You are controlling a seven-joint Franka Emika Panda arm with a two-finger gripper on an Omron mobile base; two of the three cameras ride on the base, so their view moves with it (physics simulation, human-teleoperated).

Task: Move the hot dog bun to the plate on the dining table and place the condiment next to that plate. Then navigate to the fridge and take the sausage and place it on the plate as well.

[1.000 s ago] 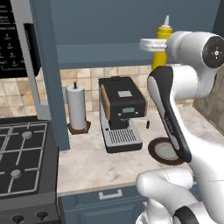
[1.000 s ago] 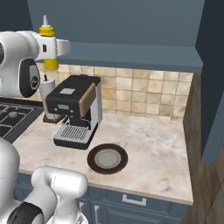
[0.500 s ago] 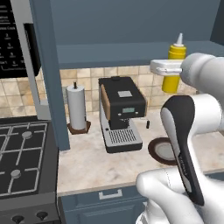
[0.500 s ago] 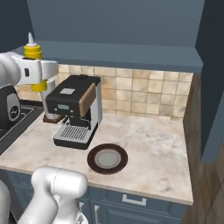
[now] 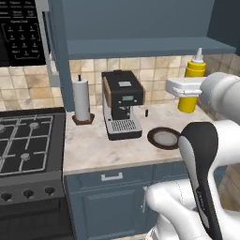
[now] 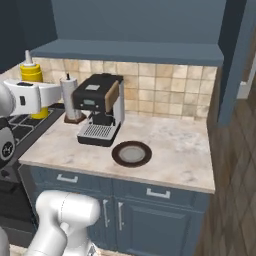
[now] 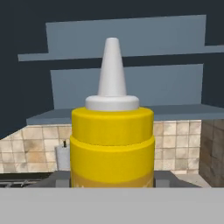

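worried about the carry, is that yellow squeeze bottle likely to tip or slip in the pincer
The yellow squeeze bottle stands upright in the hand view, so it looks steady for now. Its smooth round body could slip or twist if jolted. It is tall with a narrow white nozzle, so it may tip when set down carelessly.

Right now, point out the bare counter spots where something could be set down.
The widest bare patch of the beige marbled countertop lies right of the black espresso machine and small dark brown round plate, up to the tiled backsplash. A narrower strip runs along the front edge. It is crowded around the paper towel holder.
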